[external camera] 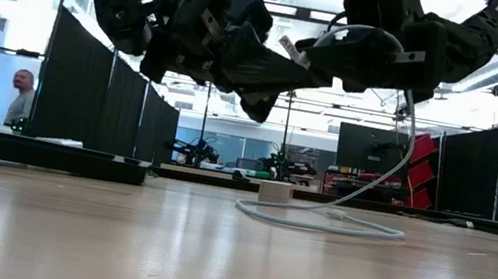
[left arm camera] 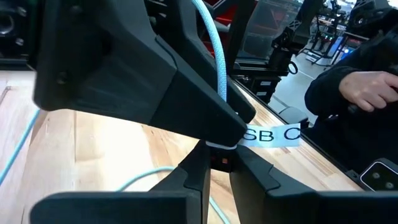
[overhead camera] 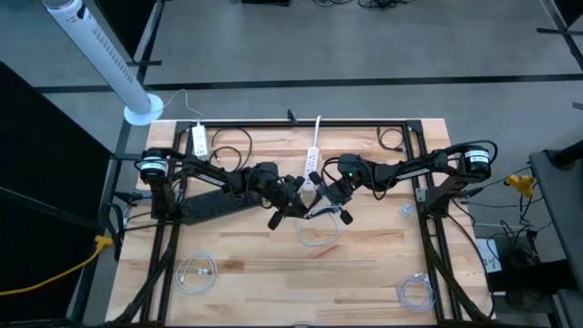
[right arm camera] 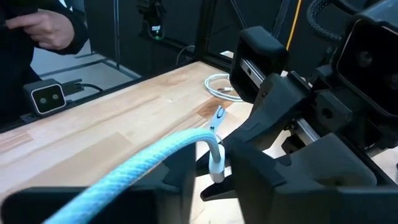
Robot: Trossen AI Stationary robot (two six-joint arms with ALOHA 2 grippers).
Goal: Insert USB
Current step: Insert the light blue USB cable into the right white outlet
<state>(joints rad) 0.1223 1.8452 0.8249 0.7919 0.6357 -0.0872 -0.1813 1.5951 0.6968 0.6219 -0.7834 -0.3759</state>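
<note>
A light blue braided USB cable (right arm camera: 143,165) ends in a white plug (right arm camera: 216,163) that carries a small label reading "SB C" (left arm camera: 268,135). Both grippers meet at this plug above the table's middle. My right gripper (overhead camera: 330,197) is shut on the plug, and my left gripper (overhead camera: 295,199) faces it, shut at the plug's tip. In the low view both hang well clear of the table. The cable drops from them to a loose loop (external camera: 317,217) lying on the wood (overhead camera: 319,235). My left gripper pinches a small dark piece (left arm camera: 221,163) at the plug's tip, just past the white part, between its two fingers. It comes level from the table's left. The piece is lifted clear of the table. My right gripper pinches the plug's white boot (right arm camera: 216,155) between its two fingers, coming from the table's right, roughly level. The cable leaves the hold backward over the gripper and hangs slack down to the table. The plug is held clear of the wood.
A white power strip (overhead camera: 312,166) lies just beyond the grippers, another (overhead camera: 199,141) at the far left, and a black strip (overhead camera: 214,205) under the left arm. Coiled cables lie near left (overhead camera: 196,271) and near right (overhead camera: 414,292). A person's hand (left arm camera: 367,87) shows beyond the table.
</note>
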